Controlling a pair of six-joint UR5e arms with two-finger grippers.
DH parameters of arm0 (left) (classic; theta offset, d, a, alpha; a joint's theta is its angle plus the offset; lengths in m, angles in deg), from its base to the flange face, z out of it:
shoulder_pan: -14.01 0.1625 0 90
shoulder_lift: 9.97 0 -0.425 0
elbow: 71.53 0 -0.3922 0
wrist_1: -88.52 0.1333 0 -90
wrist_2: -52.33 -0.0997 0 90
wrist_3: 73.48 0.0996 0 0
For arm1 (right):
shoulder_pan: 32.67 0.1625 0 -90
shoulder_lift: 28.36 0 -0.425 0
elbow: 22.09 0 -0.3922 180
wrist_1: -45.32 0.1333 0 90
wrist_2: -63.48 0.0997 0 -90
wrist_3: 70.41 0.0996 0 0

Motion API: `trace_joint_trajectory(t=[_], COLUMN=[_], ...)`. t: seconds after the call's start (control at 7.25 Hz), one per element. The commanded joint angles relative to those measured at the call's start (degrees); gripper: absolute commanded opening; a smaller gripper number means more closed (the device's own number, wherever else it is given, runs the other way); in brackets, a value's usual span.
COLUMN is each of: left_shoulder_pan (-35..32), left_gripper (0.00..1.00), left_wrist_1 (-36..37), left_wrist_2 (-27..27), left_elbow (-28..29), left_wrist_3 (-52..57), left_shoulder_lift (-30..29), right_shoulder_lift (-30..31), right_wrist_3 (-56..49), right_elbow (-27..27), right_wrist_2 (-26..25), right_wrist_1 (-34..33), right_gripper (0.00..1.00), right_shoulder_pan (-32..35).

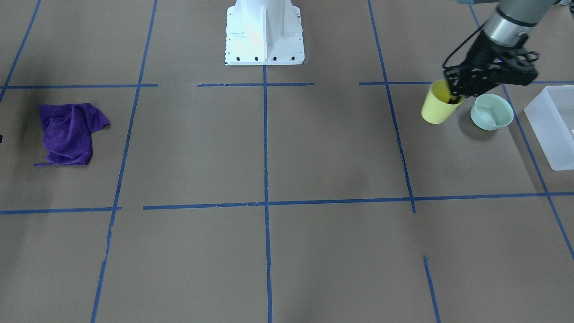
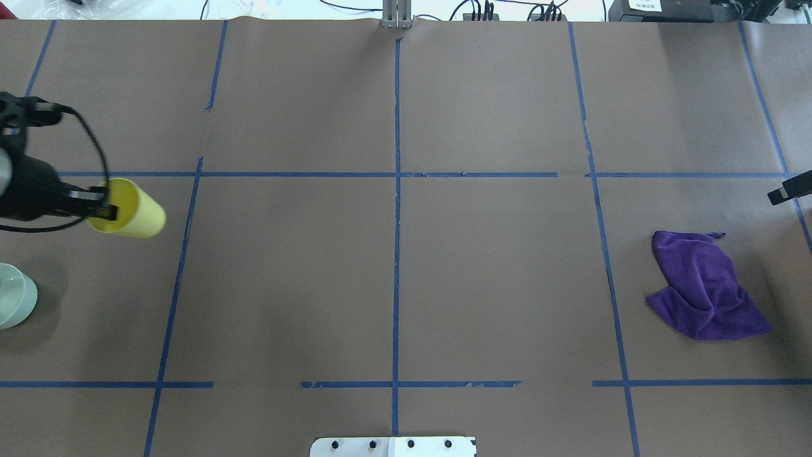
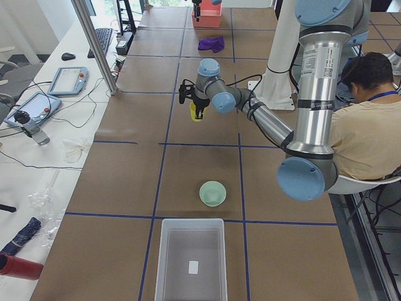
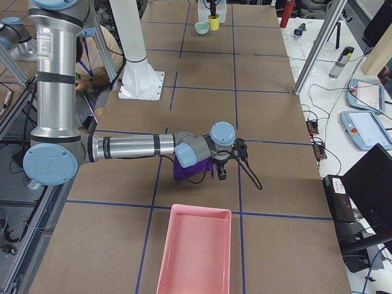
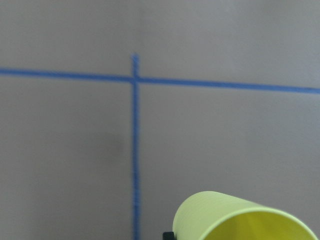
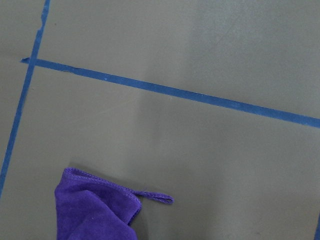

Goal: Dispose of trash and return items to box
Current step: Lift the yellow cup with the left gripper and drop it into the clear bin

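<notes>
My left gripper is shut on the rim of the yellow cup, one finger inside and one outside. It holds the cup tilted above the table, as the overhead view and the left wrist view also show. The mint-green bowl stands upright on the table beside it, between the cup and the frosted-white box. The box shows only in part in the exterior left view, with a small white piece inside. Only part of my right gripper shows at the table's far side, near the purple cloth; I cannot tell whether it is open or shut.
A crumpled purple cloth lies on the robot's right side of the table. A pink tray stands at that end. The white robot base is at the middle back. A seated person is beside the robot.
</notes>
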Motion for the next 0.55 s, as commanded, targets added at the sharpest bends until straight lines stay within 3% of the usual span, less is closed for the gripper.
trace_joint_trajectory(t=[0.0,0.14,0.28,0.41], left_shoulder_pan=[-19.1,-28.4,-32.3,-32.8], left_gripper=[0.0,0.0,0.0,0.0], left_wrist_1=[-0.5,-0.6,-0.4,-0.4], left_wrist_2=[5.8,8.3,8.2,7.7], left_elbow=[11.3,22.0,28.8,30.8], left_wrist_3=[34.6,49.6,58.2,59.2], left_shoulder_lift=[5.5,3.2,0.3,-0.3], right_shoulder_lift=[0.1,0.1,0.0,-0.1], right_wrist_3=[0.0,0.0,0.0,0.0], right_elbow=[1.0,1.0,1.4,1.9], right_wrist_2=[0.0,-0.1,-0.2,-0.2], right_wrist_1=[0.2,0.2,0.2,0.2], right_gripper=[1.0,1.0,1.0,1.0], right_shoulder_pan=[-0.5,-0.6,-0.6,-0.6])
